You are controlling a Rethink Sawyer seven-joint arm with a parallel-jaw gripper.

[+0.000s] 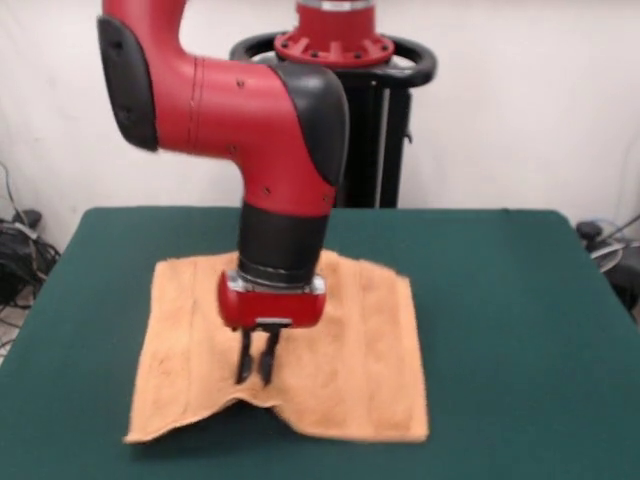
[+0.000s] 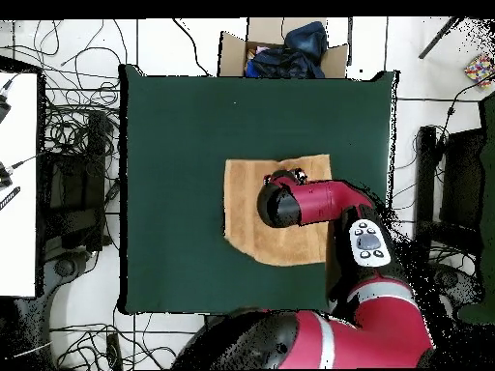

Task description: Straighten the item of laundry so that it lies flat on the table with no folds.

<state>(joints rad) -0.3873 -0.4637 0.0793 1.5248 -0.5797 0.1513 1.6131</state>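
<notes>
The peach terry towel [image 1: 340, 340] lies mostly spread on the dark green table [image 1: 520, 300], left of centre. Its near edge arches up into a raised fold [image 1: 258, 400] just under my gripper [image 1: 255, 380]. The gripper points straight down, with its two black fingers [image 1: 243, 362] close together and their tips at the towel's raised part, seemingly pinching it. In the overhead view the towel [image 2: 251, 217] shows under the red arm [image 2: 324, 201], with one corner cut in at the lower left. The gripper's wrist [image 2: 288, 177] shows near the towel's top edge.
The robot's pedestal [image 1: 340, 45] stands behind the table's far edge. In the overhead view an open cardboard box with dark cloth [image 2: 282, 48] sits beyond the table's top edge. Cables [image 2: 72, 145] and a white desk [image 2: 17, 184] lie to the left.
</notes>
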